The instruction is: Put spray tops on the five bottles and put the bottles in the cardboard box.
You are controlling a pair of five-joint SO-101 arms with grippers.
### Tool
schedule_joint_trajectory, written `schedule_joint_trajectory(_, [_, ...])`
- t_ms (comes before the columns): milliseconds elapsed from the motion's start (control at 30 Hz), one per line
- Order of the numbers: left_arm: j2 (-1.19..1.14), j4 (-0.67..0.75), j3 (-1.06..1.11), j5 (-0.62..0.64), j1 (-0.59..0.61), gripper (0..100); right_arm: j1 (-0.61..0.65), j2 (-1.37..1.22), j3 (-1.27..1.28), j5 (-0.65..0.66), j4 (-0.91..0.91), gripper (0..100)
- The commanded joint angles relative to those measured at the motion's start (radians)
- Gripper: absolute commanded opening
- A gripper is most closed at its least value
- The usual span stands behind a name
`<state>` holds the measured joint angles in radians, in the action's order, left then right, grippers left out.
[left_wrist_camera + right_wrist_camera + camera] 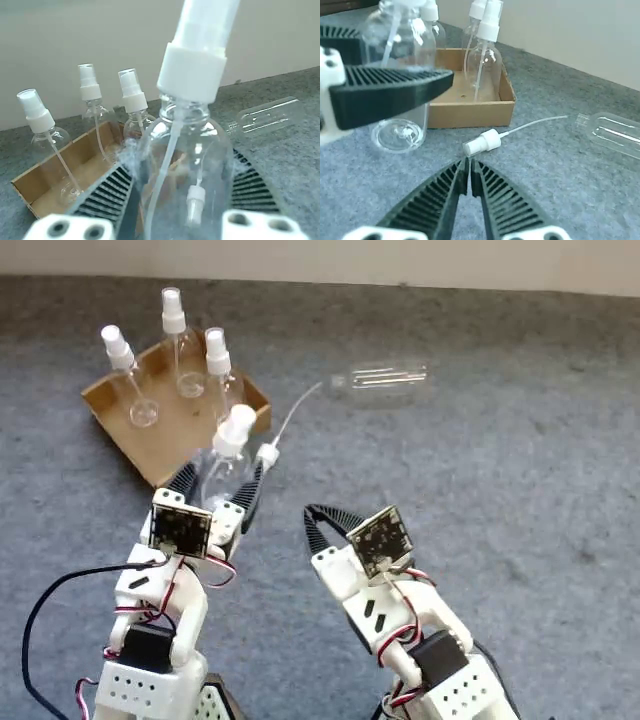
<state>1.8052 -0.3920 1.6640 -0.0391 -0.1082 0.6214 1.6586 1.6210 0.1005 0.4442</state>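
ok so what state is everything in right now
box: open, three bottles inside
boxed bottles: upright, tops on
fourth bottle: top on, outside the box, gripped
last bottle: on its side, no top
loose spray top: lying on the carpet
left gripper: shut on fourth bottle
right gripper: shut, empty

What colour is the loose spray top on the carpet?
White plastic spray top, clearest in the right wrist view.

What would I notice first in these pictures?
Probably the clear bottle with a spray top, clamped in the left gripper just beside the cardboard box, where three more topped bottles stand. Next, the loose spray top on the grey table by the shut right gripper, and a topless bottle lying on its side beyond it.
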Motion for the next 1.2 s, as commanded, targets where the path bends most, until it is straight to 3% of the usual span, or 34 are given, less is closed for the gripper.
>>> schedule_joint_trajectory(0, [0.012,0.026,-0.110,-0.002,0.002,9,0.013,0.013,0.016,0.005,-0.050,0.4])
schedule_joint_trajectory(267, [0.001,0.086,-0.245,-0.006,0.001,9,0.015,0.015,0.061,0.005,-0.154,0.4])
schedule_joint_trajectory(433, [-0.025,0.086,-0.328,-0.008,0.001,9,0.090,0.015,0.119,0.005,-0.154,0.4])
schedule_joint_trajectory(633, [-0.306,0.086,-0.526,-0.003,-0.004,9,0.160,0.015,0.131,0.005,-0.173,0.4])
schedule_joint_trajectory(800, [-0.513,0.089,-0.631,-0.003,-0.090,9,0.176,0.013,0.193,0.005,-0.348,0.4])
schedule_joint_trajectory(1033, [-0.734,0.377,-0.625,-0.003,-0.177,9,0.179,0.015,0.231,0.003,-0.369,0.4])
schedule_joint_trajectory(1167, [-0.849,0.451,-0.624,-0.002,-0.179,9,0.173,0.015,0.231,0.005,-0.367,0.4])
